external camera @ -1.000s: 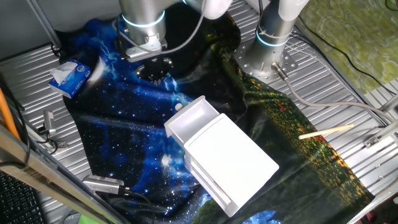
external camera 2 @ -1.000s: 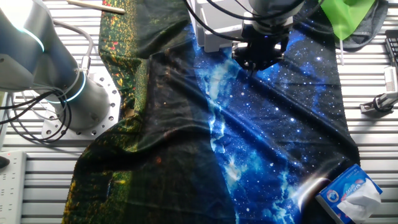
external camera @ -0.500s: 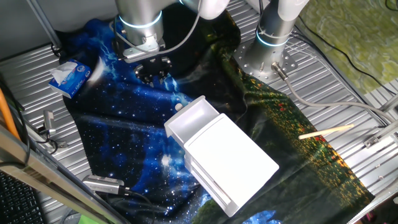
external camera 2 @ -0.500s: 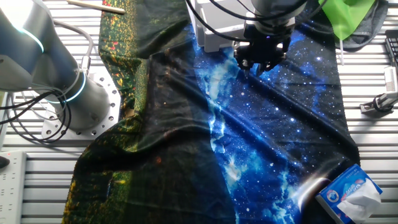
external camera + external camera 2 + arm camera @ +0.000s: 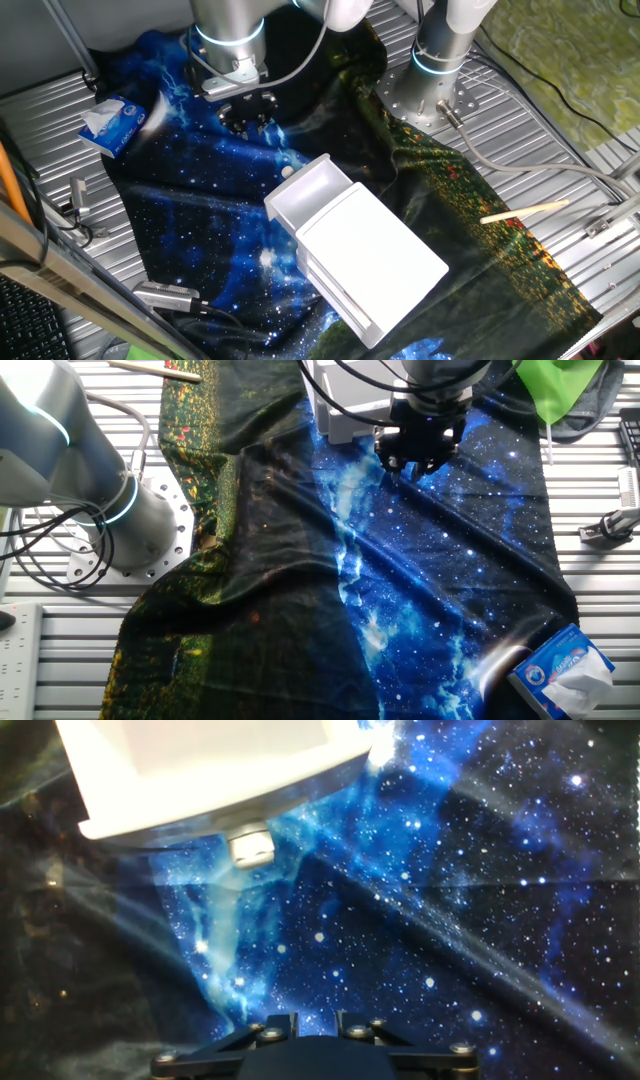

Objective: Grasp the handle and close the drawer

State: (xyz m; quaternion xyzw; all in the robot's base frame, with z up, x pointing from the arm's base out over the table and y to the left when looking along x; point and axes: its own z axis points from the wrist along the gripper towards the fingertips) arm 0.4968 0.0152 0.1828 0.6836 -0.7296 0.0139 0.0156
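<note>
The white cabinet [image 5: 375, 255] lies on the starry cloth with its drawer [image 5: 315, 190] pulled out toward the far left. The handle [image 5: 287, 172], a tiny white knob, sits on the drawer's front panel. My gripper [image 5: 252, 118] hangs well above the cloth a short way beyond the knob, not touching it. In the hand view the drawer front [image 5: 200, 770] fills the top, with the handle [image 5: 252, 848] below its rim, ahead of my gripper [image 5: 317, 1017] and slightly to its left. The jaws stand a little apart with nothing between them. The other fixed view shows the gripper [image 5: 416, 465] next to the drawer [image 5: 345, 420].
The blue starry cloth [image 5: 200, 220] covers the table's middle. A tissue pack [image 5: 113, 122] lies at the left edge. A second arm's base [image 5: 425, 95] stands at the back right. A wooden stick [image 5: 525, 211] lies at the right. A green cloth [image 5: 555, 385] lies nearby.
My gripper has only wobbled slightly in place over the cloth. The drawer and cabinet have not moved.
</note>
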